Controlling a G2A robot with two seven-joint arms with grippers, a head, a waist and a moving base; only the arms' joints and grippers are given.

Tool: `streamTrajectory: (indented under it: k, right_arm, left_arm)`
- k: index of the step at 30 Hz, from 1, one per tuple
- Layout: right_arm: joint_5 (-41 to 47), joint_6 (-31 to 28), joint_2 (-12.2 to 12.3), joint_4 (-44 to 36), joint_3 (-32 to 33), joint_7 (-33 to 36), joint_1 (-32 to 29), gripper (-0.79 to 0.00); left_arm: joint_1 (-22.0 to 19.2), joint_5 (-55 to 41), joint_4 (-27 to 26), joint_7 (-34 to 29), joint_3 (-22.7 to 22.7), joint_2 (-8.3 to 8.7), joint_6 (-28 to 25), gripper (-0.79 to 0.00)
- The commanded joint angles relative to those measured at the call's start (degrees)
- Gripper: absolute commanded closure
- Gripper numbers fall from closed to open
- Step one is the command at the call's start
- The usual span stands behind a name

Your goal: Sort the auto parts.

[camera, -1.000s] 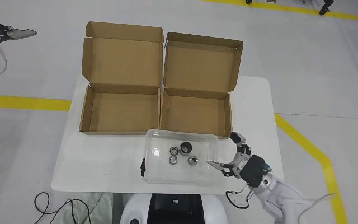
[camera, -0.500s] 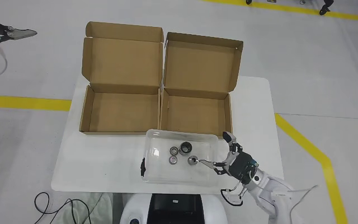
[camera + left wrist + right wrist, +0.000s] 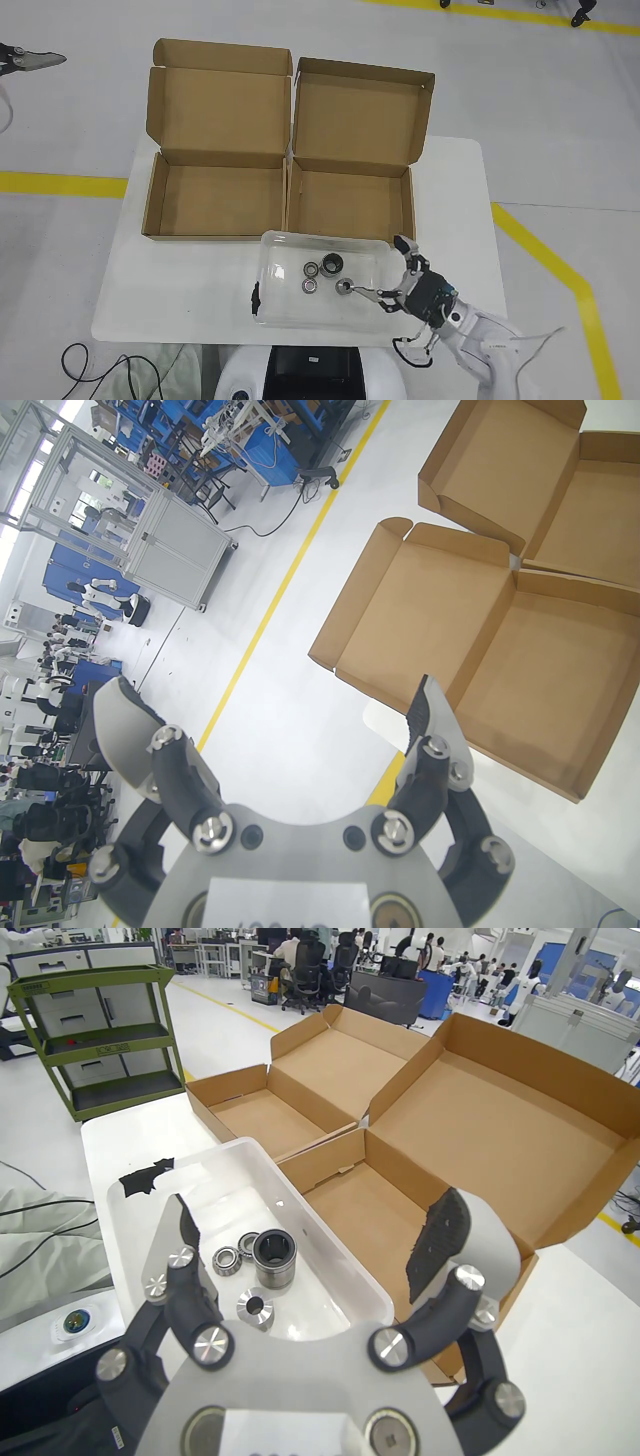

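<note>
The right gripper (image 3: 315,1213) is spread wide at the bin's (image 3: 275,300) right end. One finger reaches in over the bin floor, close to the disc (image 3: 255,1306); whether it touches cannot be told. The other finger sits outside the rim, near the right box's (image 3: 345,205) front corner. The sleeve (image 3: 274,1258) and two bearings (image 3: 225,1262) lie grouped mid-bin, just beyond the disc and apart from the walls. The bin's far rim lies just beside the right box's front wall. Both boxes stand side by side, lids folded back. A strip of table (image 3: 450,190) runs right of the bin. The left gripper (image 3: 272,700) is also spread, off the table's left edge over the floor.
</note>
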Motion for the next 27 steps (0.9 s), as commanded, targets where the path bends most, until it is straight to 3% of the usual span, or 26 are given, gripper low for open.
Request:
streamTrajectory:
  k: [1,7,13,16,21,27]
  right_arm:
    - [-1.4,-3.1,0.3,0.3,-1.4,0.7,2.3,-0.785]
    - [-1.2,-9.6,0.6,4.6,-6.0,6.4,9.9,-0.785]
    - [4.3,-11.0,0.4,10.0,-9.7,13.8,15.6,-0.782]
    - [6.2,-10.7,0.3,11.8,-11.2,19.1,17.6,-0.68]
    - [9.7,-8.9,0.3,10.8,-13.3,25.8,18.6,-0.65]
    - [11.8,-6.9,0.6,9.7,-14.8,32.8,18.2,-0.514]
  left_arm:
    - [0.0,0.0,0.0,0.0,0.0,0.0,0.0,-0.785]
    - [0.0,0.0,0.0,0.0,0.0,0.0,0.0,-0.785]
    - [0.0,0.0,0.0,0.0,0.0,0.0,0.0,-0.785]
    - [0.0,0.0,0.0,0.0,0.0,0.0,0.0,-0.785]
    - [0.0,0.0,0.0,0.0,0.0,0.0,0.0,-0.785]
    - [0.0,0.0,0.0,0.0,0.0,0.0,0.0,-0.785]
